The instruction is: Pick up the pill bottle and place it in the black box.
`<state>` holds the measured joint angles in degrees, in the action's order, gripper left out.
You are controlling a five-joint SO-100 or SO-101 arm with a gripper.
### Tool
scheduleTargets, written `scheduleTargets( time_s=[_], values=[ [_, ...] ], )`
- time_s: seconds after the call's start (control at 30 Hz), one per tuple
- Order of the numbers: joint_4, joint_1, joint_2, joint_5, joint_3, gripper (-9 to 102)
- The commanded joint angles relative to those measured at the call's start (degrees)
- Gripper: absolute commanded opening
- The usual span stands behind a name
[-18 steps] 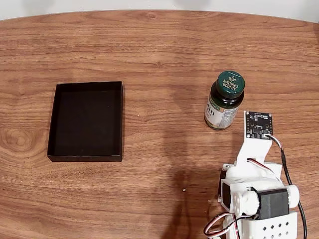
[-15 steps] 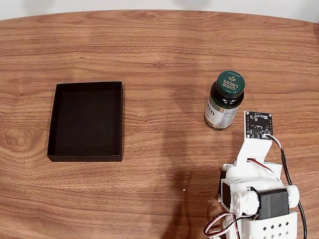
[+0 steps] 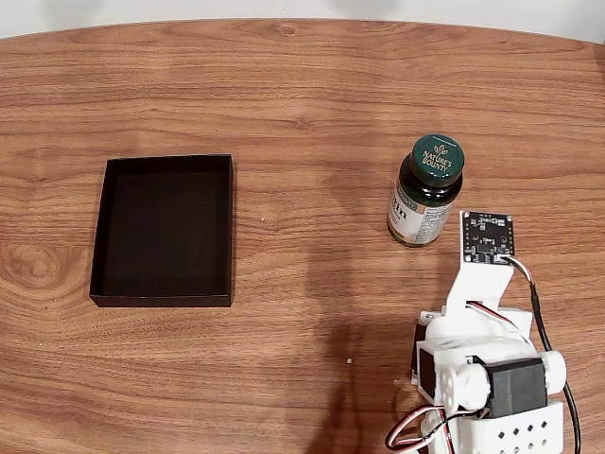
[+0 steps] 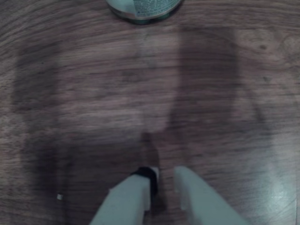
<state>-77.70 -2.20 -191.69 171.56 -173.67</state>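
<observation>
The pill bottle [image 3: 425, 189] stands upright on the wooden table, dark green with a green cap and a white-and-green label. In the wrist view its base [image 4: 143, 8] shows at the top edge, well ahead of my gripper [image 4: 164, 176]. The two pale fingers are close together with only a thin slit between them, and they hold nothing. The black box [image 3: 163, 230] lies flat at the left of the fixed view, far from the bottle and with nothing in it. My arm [image 3: 482, 369] sits at the bottom right, its wrist just below and right of the bottle.
The wooden table [image 3: 312, 85] runs wide between the bottle and the box. Its far edge curves along the top of the fixed view. A tiny pale crumb [image 3: 349, 360] lies to the left of the arm's base.
The arm's wrist has shifted very slightly to the left. The bottle and the box have not moved.
</observation>
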Motion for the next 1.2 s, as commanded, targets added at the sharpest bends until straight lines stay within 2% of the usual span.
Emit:
scheduleTargets(
  time_s=[0.0, 0.43, 0.57, 0.77, 0.93, 1.17],
  values=[
    [-8.26, -0.97, 0.35, -2.11, 0.09, 1],
    [-8.26, -1.23, 0.35, -1.67, 0.09, 1],
    [-7.56, -0.44, 0.35, 2.64, 0.09, 2],
    [-0.35, 1.23, 2.2, 2.37, 0.18, 8],
    [5.89, 4.13, 7.03, 8.26, 1.67, 13],
    [21.09, 6.24, 15.21, 14.33, 0.26, 13]
  ],
)
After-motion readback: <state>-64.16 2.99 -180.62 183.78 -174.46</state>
